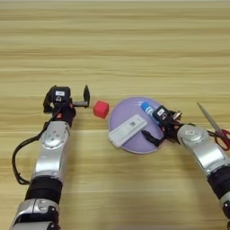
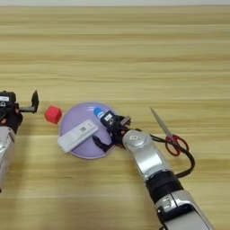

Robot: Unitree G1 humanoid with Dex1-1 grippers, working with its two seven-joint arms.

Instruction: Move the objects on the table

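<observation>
Basically right gripper spread open over purple plate, astride white tube with blue cap, lying diagonally; left gripper open, beside red cube.

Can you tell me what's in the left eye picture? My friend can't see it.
A robot's right gripper reaches over a purple plate holding a white flat bar and a white tube with a blue cap. Its left gripper is open beside a red cube on the wooden table. Red-handled scissors lie at the right edge.
</observation>
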